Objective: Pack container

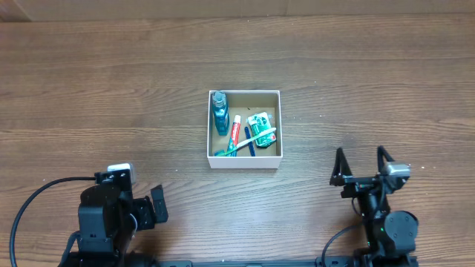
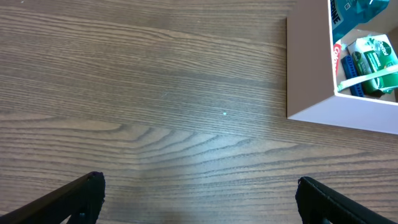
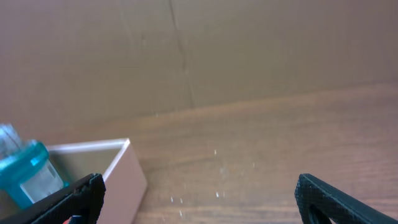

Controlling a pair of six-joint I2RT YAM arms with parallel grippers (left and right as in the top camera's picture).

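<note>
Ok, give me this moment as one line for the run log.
container mid-table, holding blue bottle, toothpaste, toothbrush, green packet | left hand open, empty | right hand open, empty

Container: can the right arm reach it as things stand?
Probably yes. The right pincer sits open off the right side of the container, with only bare table between them, so nothing visible blocks a straight approach.
</note>
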